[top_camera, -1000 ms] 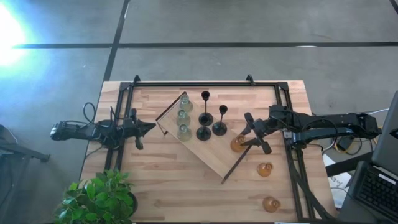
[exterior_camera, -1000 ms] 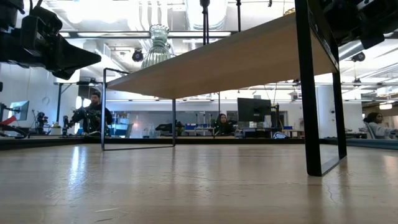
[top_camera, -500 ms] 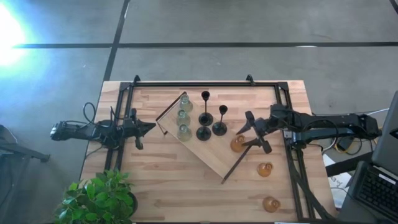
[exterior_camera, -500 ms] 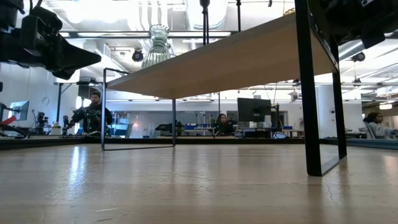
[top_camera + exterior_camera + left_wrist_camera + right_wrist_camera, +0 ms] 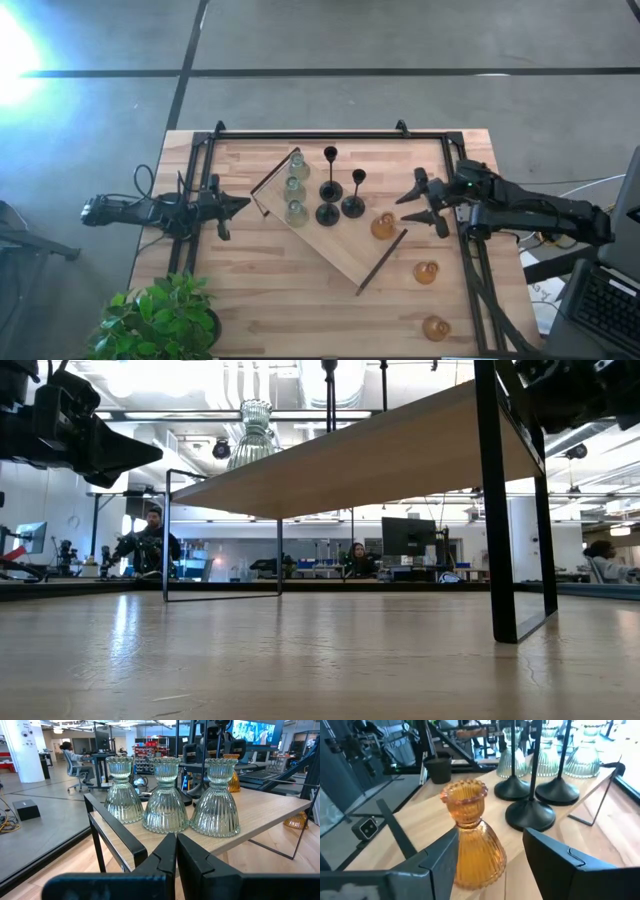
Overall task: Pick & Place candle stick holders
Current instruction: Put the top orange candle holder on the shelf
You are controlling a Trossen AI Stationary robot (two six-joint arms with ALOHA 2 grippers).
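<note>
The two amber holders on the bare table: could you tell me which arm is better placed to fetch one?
The right arm, I'd say. Its open end effector is on their side, near the closer amber holder and the farther one. The left end effector is shut, across the wooden board.

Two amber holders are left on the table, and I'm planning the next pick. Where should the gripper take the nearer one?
Probably the narrow neck of the amber holder, below its cup. It stands upright with a bulbous base, so the open right gripper might approach level from its own side.
</note>
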